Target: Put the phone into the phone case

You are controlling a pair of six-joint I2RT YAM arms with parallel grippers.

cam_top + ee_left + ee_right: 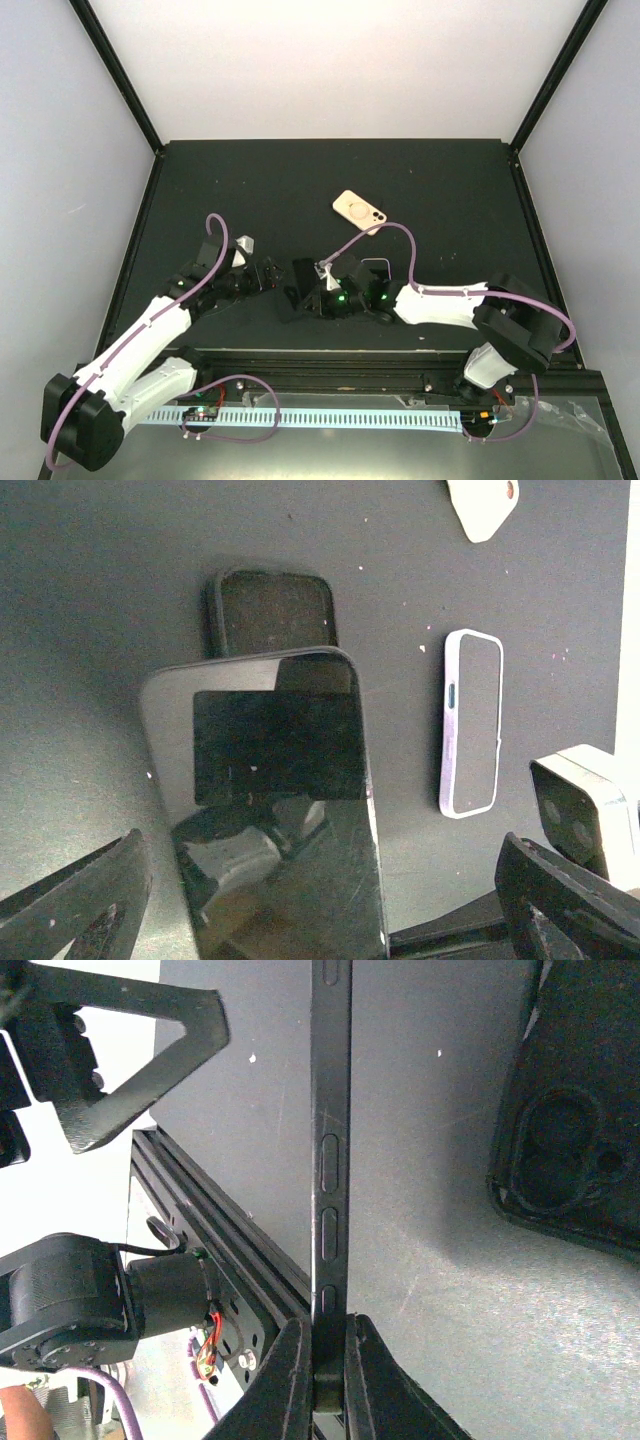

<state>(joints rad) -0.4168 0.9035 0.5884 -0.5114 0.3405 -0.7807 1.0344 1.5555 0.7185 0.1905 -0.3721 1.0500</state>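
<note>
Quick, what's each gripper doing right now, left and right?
Left gripper: open, holding nothing.
Right gripper: shut on the glossy black phone, clamped on its thin edge.

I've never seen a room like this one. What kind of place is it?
Probably a robot lab's test booth, not a home. A left arm and right arm are bolted at a black table, plain white walls box it in, and a black phone case lies out for practice.
</note>
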